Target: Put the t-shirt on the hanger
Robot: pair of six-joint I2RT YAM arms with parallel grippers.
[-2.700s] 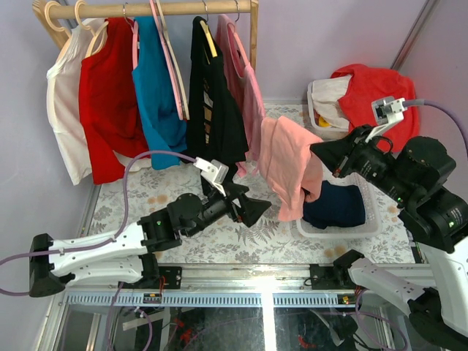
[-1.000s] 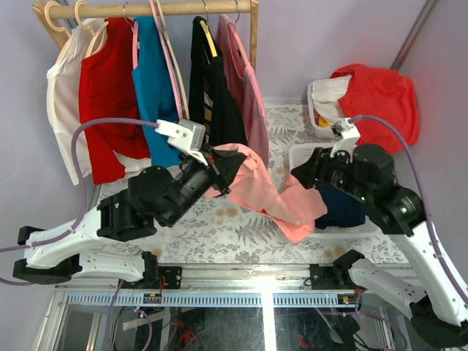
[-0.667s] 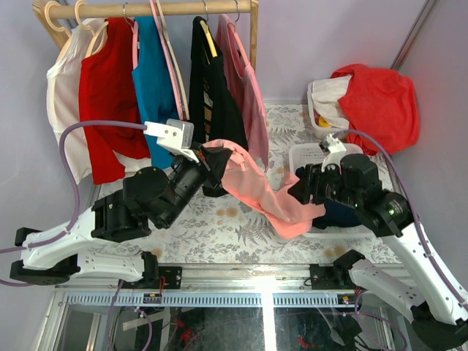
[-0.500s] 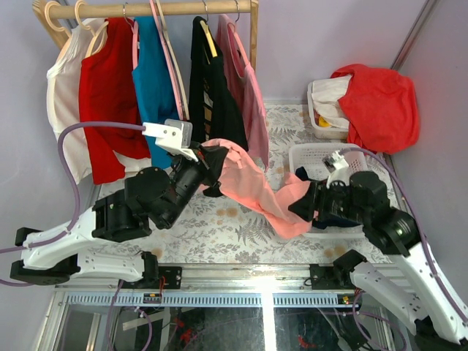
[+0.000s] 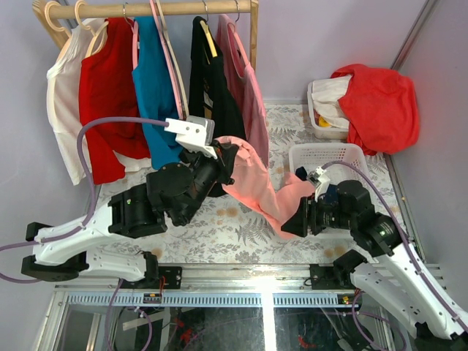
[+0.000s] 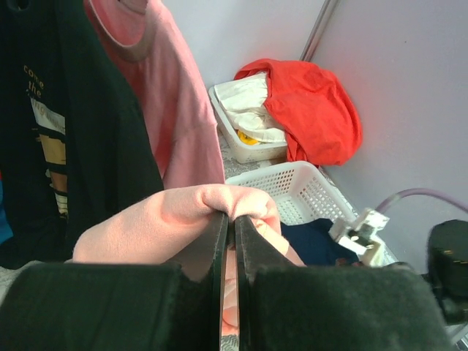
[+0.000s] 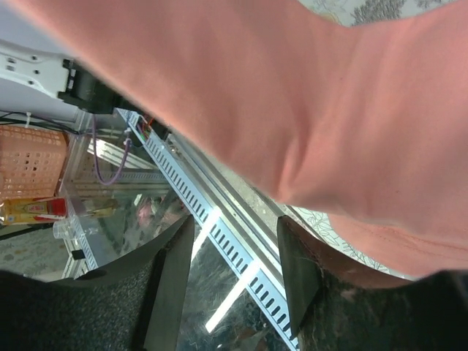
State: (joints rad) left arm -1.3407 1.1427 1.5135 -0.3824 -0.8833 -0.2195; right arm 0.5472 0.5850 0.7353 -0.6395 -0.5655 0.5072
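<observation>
The salmon t-shirt [image 5: 259, 183] hangs in the air as a long drape between the two arms. My left gripper [image 5: 225, 157] is shut on its upper fold. In the left wrist view the cloth [image 6: 157, 227] bulges over the closed fingertips of the left gripper [image 6: 230, 218]. My right gripper [image 5: 290, 223] sits at the t-shirt's low end with its jaws open. Nothing lies between the fingers of the right gripper [image 7: 236, 223]; the cloth [image 7: 292, 95] passes above them. A cream wood-look hanger [image 5: 51, 23] hooks over the rail's left end.
A wooden rail [image 5: 146, 7] at the back carries white, red, blue and black garments and a pink top [image 5: 248, 88], plus a thin pink hanger [image 5: 167, 51]. A white basket [image 5: 325, 155] holds navy cloth. Behind it, a red shirt [image 5: 376, 99] drapes over a tub.
My right gripper has dropped toward the near edge and slid to the t-shirt's low end, still open. The left arm has shifted right with the cloth in its grip.
</observation>
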